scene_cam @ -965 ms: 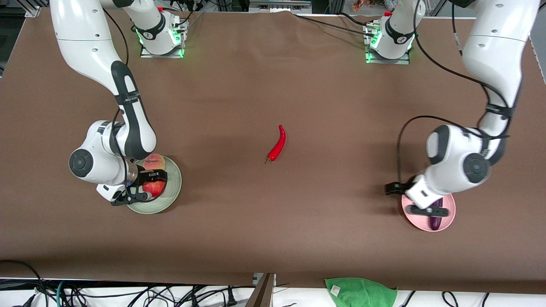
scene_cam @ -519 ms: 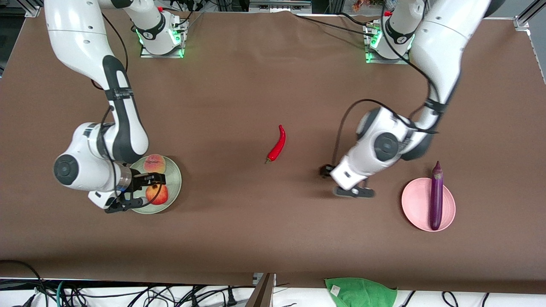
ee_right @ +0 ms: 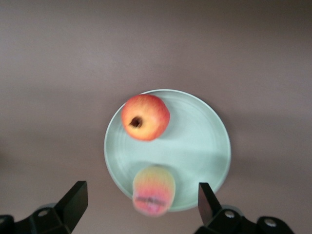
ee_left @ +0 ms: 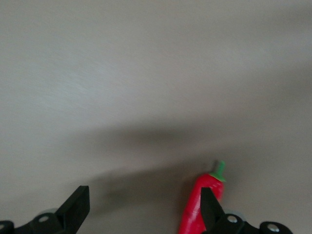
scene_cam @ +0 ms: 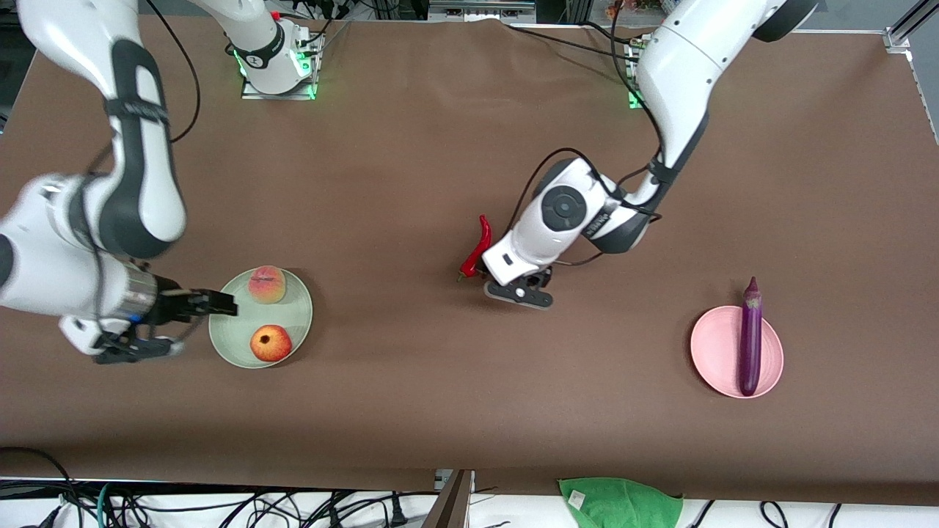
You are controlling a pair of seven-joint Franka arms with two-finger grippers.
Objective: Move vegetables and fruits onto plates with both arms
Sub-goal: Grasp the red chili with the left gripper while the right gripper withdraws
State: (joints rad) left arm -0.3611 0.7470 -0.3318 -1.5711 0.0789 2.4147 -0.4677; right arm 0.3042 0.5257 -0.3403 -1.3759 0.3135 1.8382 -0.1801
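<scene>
My left gripper (scene_cam: 518, 291) is hovering with fingers (ee_left: 75, 207) spread wide and empty just beside the glossy curved red chili pepper (scene_cam: 477, 248) at mid-table, while my right gripper (scene_cam: 176, 323) is hanging released and empty over the table beside the mint green plate (scene_cam: 297, 323). On that plate are resting the round red apple (scene_cam: 270, 343) and, farther from the front camera, the yellow-pink peach (scene_cam: 265, 284); the slim purple eggplant (scene_cam: 750, 337) is lying across the pale pink plate (scene_cam: 710, 352) toward my left arm's end of the matte brown table (scene_cam: 411, 147).

The left hand (scene_cam: 518, 287) hides part of the chili pepper (scene_cam: 477, 251); the right arm (scene_cam: 73, 242) is blurred.
</scene>
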